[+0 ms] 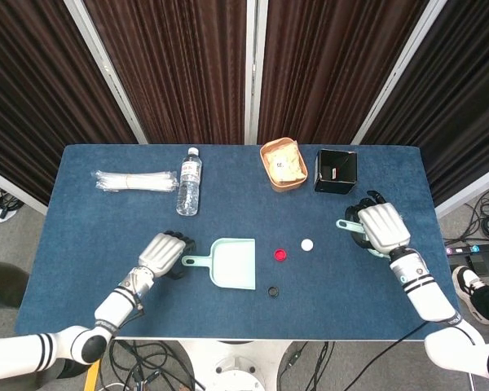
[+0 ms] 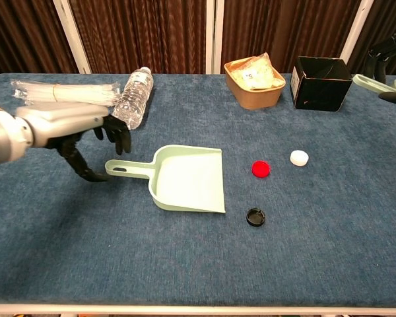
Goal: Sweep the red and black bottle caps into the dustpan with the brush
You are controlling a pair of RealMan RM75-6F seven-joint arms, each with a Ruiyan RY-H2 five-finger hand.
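Observation:
The mint dustpan (image 1: 236, 264) (image 2: 188, 178) lies flat at mid-table, its handle (image 2: 127, 169) pointing left. My left hand (image 1: 163, 252) (image 2: 86, 135) hovers at the handle's end with fingers apart, holding nothing. A red cap (image 1: 280, 255) (image 2: 261, 169) lies just right of the pan's mouth. The black cap (image 1: 272, 291) (image 2: 255, 216) sits nearer the front edge, and a white cap (image 1: 307, 244) (image 2: 299, 158) lies further right. My right hand (image 1: 382, 229) (image 2: 391, 49) grips the mint brush (image 1: 347, 225) (image 2: 376, 83), raised at the right of the table; its bristles are hidden.
A water bottle (image 1: 189, 182) (image 2: 132, 99) lies at the back left beside a bundle of clear wrapped sticks (image 1: 136, 181) (image 2: 63, 94). A brown bowl of packets (image 1: 283, 164) (image 2: 254, 82) and a black box (image 1: 336, 170) (image 2: 320, 83) stand at the back right.

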